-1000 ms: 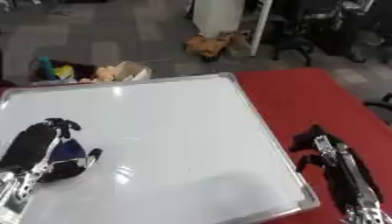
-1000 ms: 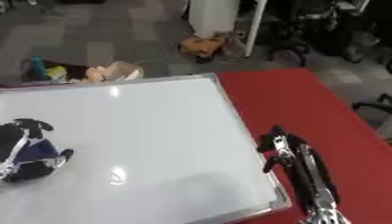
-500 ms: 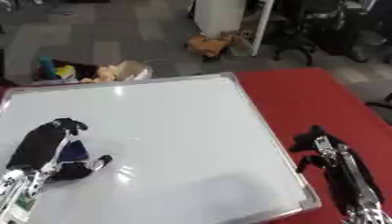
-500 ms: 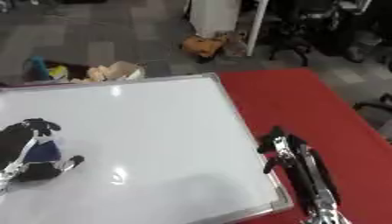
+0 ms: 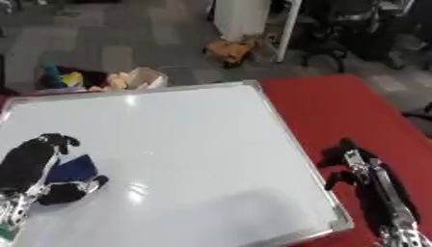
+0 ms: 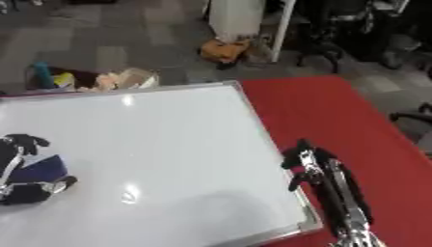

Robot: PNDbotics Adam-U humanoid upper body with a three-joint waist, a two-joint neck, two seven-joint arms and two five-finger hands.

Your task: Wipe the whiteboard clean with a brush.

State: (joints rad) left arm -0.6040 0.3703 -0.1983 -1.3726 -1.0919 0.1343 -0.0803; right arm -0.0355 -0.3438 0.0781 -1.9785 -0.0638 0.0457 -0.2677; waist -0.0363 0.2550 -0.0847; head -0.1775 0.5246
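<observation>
Basically left hand curled round blue brush on whiteboard; light, rigid, grip its sides; right hand relaxed, idle.

Left hand with the blue brush sits slightly further left on the whiteboard than a second ago; more of the brush shows between fingers and thumb. Small shift only.

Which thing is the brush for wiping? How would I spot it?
Find the big whiteboard on the red table. At its left edge, the robot's left hand curls around the brush, a dark blue block, the only blue thing on the board.
</observation>
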